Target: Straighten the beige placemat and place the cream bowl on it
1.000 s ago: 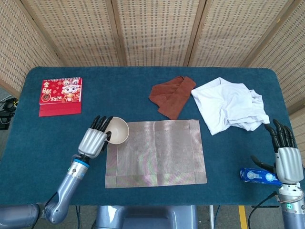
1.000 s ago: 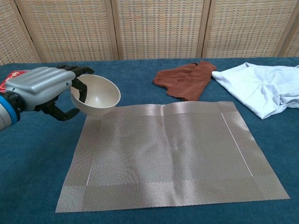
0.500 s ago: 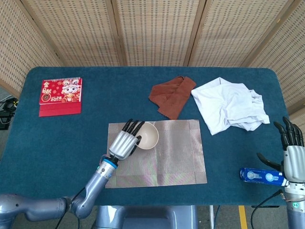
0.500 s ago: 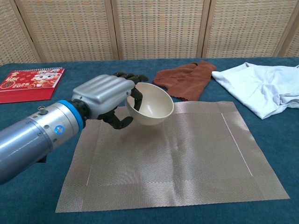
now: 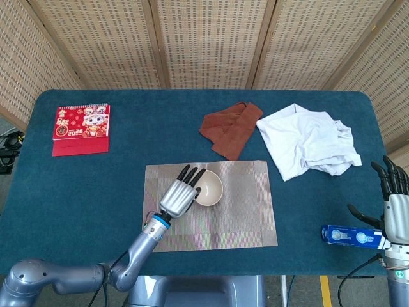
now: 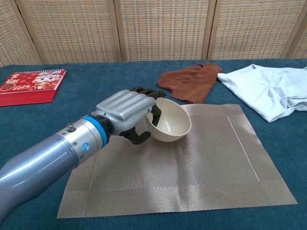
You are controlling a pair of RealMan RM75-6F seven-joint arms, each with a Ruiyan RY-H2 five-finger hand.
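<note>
We see the left hand [image 6: 125, 112] gripping the cream bowl [image 6: 170, 122] by its near rim, fingers curled over the edge, holding it tilted above the middle of the beige placemat [image 6: 201, 167]; the placemat lies flat and square on the blue worktop [image 5: 77, 185]; the right hand [image 5: 396, 204] hangs at the worktop's right edge, fingers spread and holding nothing, beside a blue packet [image 5: 348, 236].
</note>
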